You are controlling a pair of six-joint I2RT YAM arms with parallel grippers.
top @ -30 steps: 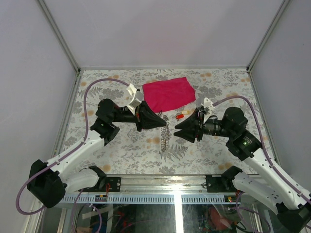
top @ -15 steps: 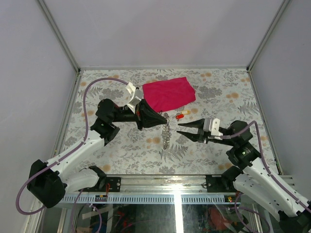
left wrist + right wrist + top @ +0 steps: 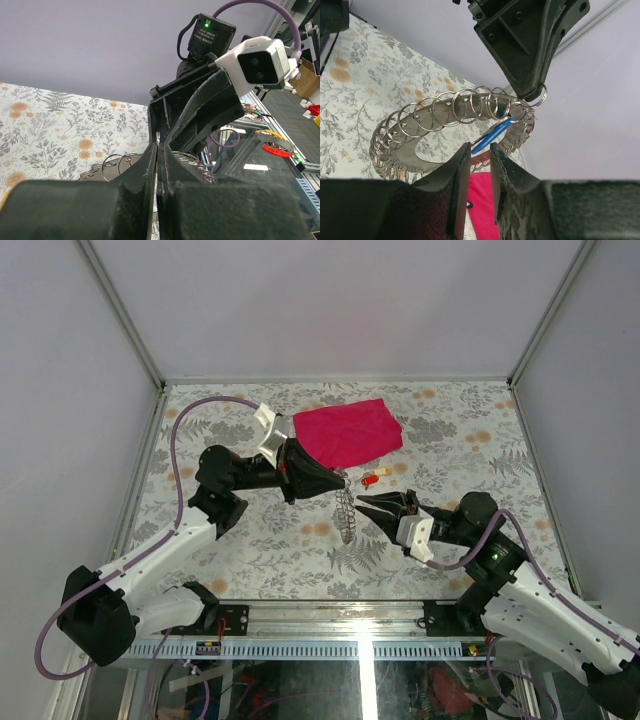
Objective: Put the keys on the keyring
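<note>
Floral tabletop (image 3: 460, 430); left end effector nearer keyring (image 3: 345, 513)

Left gripper (image 3: 159, 149) low in frame, dark fingers (image 3: 142, 172) pressed together on a small silver ring (image 3: 158, 136) — right gripper (image 3: 167, 134) close opposite, white wrist camera (image 3: 260, 60) above, keyring (image 3: 117, 167) loops beneath, floral counter (image 3: 50, 130) at left.
</note>
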